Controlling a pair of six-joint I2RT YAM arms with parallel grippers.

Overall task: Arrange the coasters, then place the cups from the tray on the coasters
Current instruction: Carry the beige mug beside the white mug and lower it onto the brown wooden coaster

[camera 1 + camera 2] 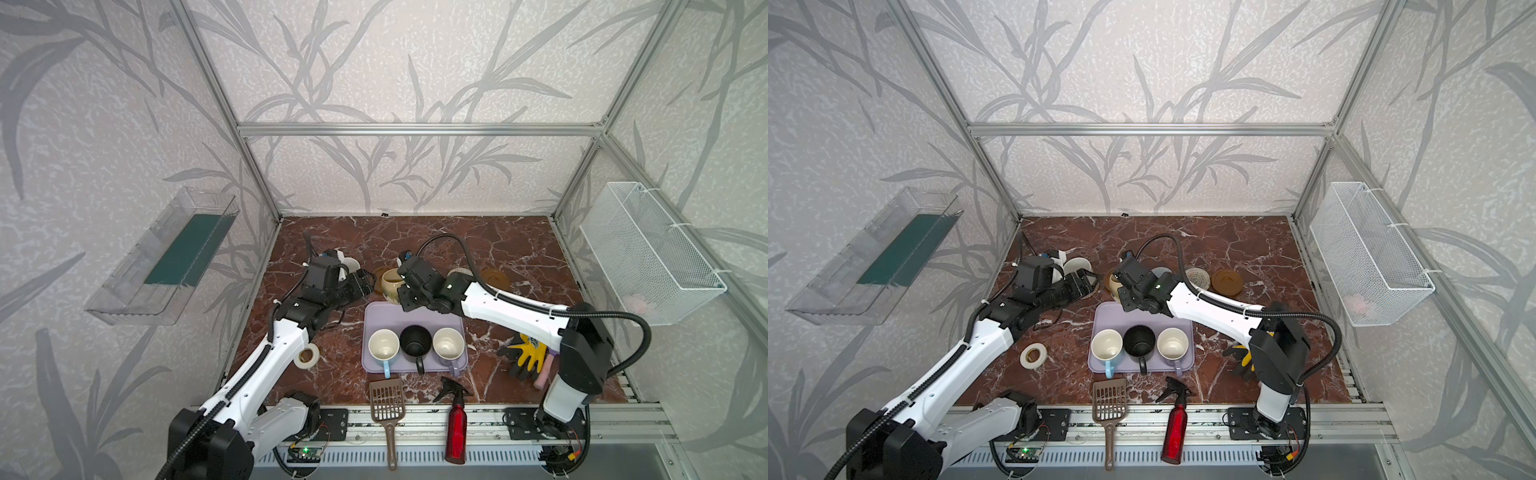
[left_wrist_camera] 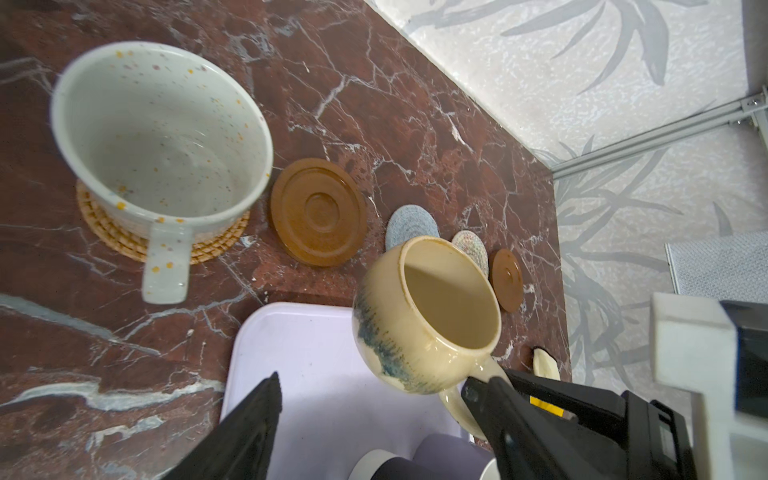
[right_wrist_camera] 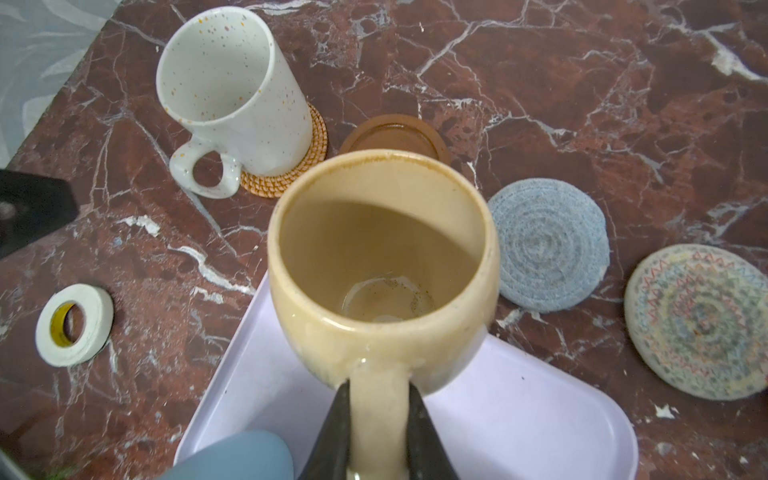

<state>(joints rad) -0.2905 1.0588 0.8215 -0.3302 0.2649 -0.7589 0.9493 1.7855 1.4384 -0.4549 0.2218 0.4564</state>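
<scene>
The five coasters look set out in a row across the counter [image 1: 457, 241], so that part seems done. From the left: the left end effector [image 1: 362, 282] hangs with jaws apart, empty, just beside the white mug [image 3: 232, 95]. That mug stands on the rattan coaster [image 3: 291, 178].

Next comes a bare amber coaster [image 2: 318, 212]. The right end effector [image 3: 378, 395] is clamped on the beige mug's [image 3: 382, 257] handle, holding it in the air over the tray's [image 3: 519, 415] far edge, near that coaster.

Then come the blue coaster [image 3: 548, 249], the cream coaster [image 3: 698, 320] and a second amber coaster [image 2: 507, 278], all bare.

On the tray stand the blue mug [image 1: 383, 345], black mug [image 1: 415, 341] and lavender mug [image 1: 448, 343].

I'd say one mug is placed, one is in hand and three are left. Count: five coasters, five mugs, one tray.
</scene>
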